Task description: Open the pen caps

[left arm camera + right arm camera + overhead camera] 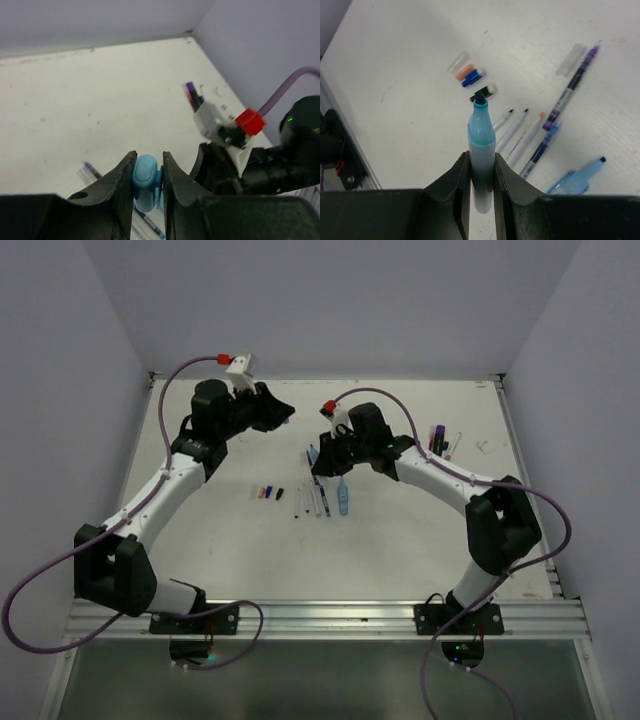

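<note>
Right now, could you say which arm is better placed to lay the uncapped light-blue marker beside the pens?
Right: the right gripper clamps the light-blue plastic marker above the opened pens; the left gripper holds the stubby light-blue cap.

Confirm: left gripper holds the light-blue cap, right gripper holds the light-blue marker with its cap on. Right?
One thing is wrong. The left gripper holds the light-blue cap, and the right gripper holds the light-blue marker, but its cap is off: the right wrist view shows its dark tip bare.
</note>
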